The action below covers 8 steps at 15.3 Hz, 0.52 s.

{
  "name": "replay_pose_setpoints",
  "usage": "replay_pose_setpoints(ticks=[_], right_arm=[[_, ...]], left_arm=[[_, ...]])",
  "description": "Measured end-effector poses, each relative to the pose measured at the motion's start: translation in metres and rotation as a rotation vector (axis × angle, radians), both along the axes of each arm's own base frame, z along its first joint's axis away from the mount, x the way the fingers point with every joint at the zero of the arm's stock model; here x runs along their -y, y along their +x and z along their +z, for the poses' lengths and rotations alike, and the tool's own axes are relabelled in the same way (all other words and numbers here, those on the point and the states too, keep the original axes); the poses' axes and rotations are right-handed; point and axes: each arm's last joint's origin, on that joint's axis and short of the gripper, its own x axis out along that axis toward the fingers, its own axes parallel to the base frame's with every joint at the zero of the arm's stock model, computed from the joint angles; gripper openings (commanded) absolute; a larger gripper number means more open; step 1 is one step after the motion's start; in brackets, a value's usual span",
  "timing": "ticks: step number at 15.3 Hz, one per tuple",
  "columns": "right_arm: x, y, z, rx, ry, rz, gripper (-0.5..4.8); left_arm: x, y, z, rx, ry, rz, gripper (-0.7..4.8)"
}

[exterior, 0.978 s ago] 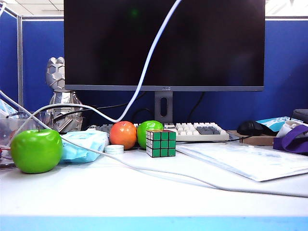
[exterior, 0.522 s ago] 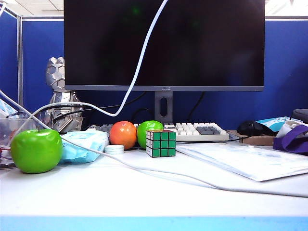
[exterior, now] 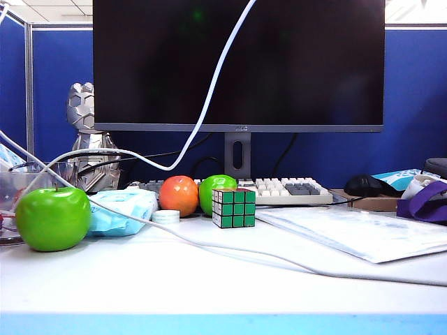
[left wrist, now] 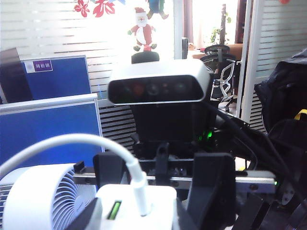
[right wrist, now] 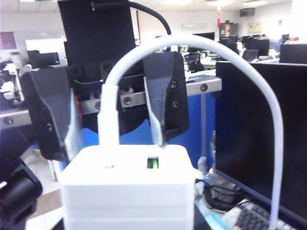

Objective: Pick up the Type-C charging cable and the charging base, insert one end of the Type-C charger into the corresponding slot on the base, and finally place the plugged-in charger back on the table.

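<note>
Both grippers work above the exterior view's frame. The white charging base point(right wrist: 129, 191) fills the near part of the right wrist view, and my right gripper point(left wrist: 144, 215) is shut on it with a black finger point(left wrist: 211, 187) on each side. The Type-C charging cable point(right wrist: 192, 43) has its white plug point(right wrist: 108, 115) standing in the base point(left wrist: 136, 206) beside a green-lit slot. My left gripper point(right wrist: 114, 143) faces the base, open, its fingers point(right wrist: 163, 105) apart on either side of the plug without touching it. The cable point(exterior: 209, 98) hangs down in front of the monitor. Nothing is on the table's point(exterior: 209, 286) front.
A longer white cord point(exterior: 279, 258) runs across the desk. Behind it stand a green apple point(exterior: 52, 218), a blue packet point(exterior: 122, 209), an orange fruit point(exterior: 179, 195), a Rubik's cube point(exterior: 233, 207), a keyboard point(exterior: 286, 190), a monitor point(exterior: 237, 63) and a plastic sleeve point(exterior: 363, 234).
The hanging cable swung a little to the left and then back to the right. Nothing on the desk has moved.
</note>
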Motion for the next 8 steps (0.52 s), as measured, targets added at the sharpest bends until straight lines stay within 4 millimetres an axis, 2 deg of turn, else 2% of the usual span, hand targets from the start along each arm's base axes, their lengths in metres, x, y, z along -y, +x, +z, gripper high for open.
replay_pose_setpoints(ticks=[1,8], right_arm=[[0.000,0.000,0.001,0.033,-0.015,-0.014,-0.01],[0.000,-0.004,0.000,0.064,-0.059,0.010,-0.01]], left_arm=[[-0.005,0.004,0.002,-0.022,-0.001,0.002,1.88],[-0.008,0.006,0.019,-0.031,-0.120,0.010,1.83]])
